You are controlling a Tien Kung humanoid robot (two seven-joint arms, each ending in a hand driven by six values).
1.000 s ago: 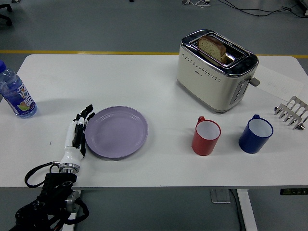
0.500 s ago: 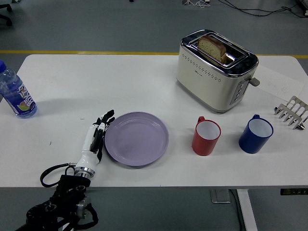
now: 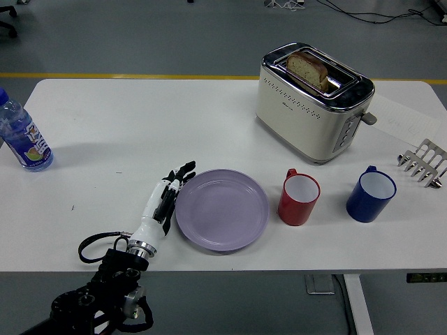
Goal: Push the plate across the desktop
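Now, by lines:

Left hand (image 3: 167, 197): fingers extended and flat, edge-on against the left rim of the plate; nothing gripped, only pressing sideways.

Plate (image 3: 222, 209): lilac, empty, lying flat near the table's front edge, its right rim just beside the red mug (image 3: 299, 198) with a slim gap showing.

Change: plate and hand both shifted steadily rightward across both earlier pictures, from left of centre to the middle of the white table (image 3: 174, 118); contact at the rim kept throughout.

Meaning for the task: push well under way and working; little free run left on this line, since further travel right would likely nudge the red mug.

Right hand: not in view.

Unmoved: water bottle (image 3: 23, 137) at far left, toaster (image 3: 314, 102) with a slice of bread (image 3: 309, 68) in its slot, blue mug (image 3: 371, 194), metal rack (image 3: 423, 162) at right.

Writing: small mark on the toaster's side and a coloured bottle label, both too small to read.
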